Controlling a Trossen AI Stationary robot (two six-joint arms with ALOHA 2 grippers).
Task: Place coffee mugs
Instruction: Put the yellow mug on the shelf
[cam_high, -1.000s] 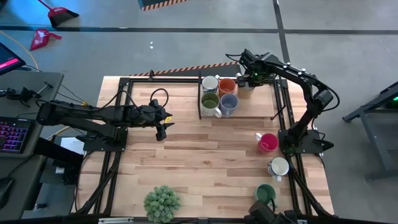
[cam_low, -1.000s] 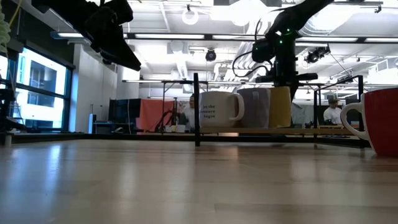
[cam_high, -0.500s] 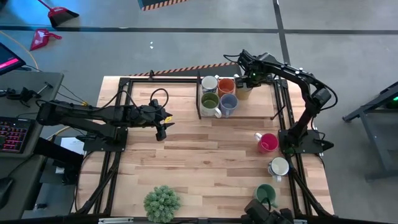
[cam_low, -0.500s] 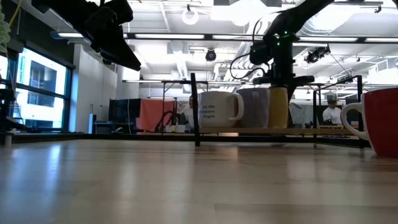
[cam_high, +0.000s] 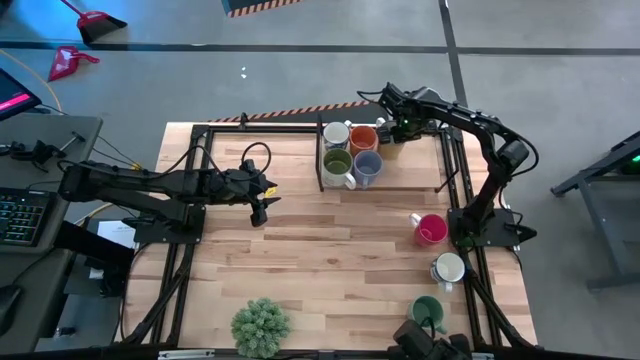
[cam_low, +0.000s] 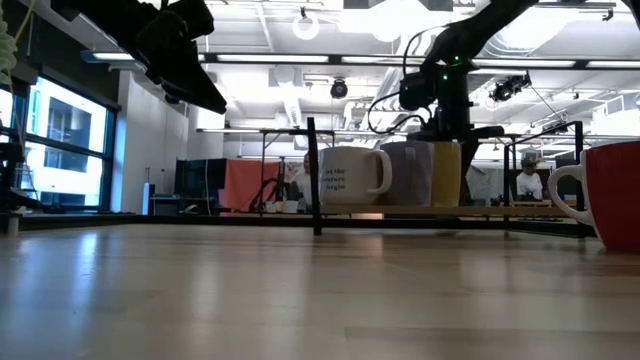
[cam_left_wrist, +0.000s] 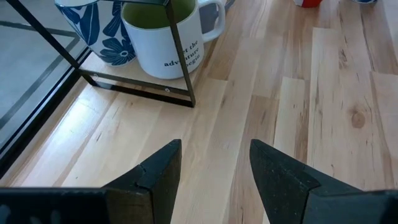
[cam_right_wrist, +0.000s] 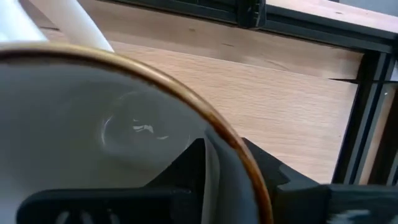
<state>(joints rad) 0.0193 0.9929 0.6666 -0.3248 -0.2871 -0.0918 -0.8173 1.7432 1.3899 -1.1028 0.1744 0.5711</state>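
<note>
Over the last second the right gripper (cam_high: 393, 131) has held a cream mug (cam_high: 390, 139) just beside the orange mug (cam_high: 364, 137); it is clamped on the rim, one finger inside, so release looks imminent. The rack (cam_high: 322, 165) holds five mugs, all seemingly empty. Magenta (cam_high: 431, 229), white (cam_high: 448, 268) and green (cam_high: 427, 311) mugs wait on the surface (cam_high: 300, 260). The left gripper (cam_high: 262, 205) hovers parted and empty.

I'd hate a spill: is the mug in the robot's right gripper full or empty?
Empty. The right wrist view looks into the cream mug and shows a bare, dry bottom; one finger of the right gripper sits inside its rim.
</note>
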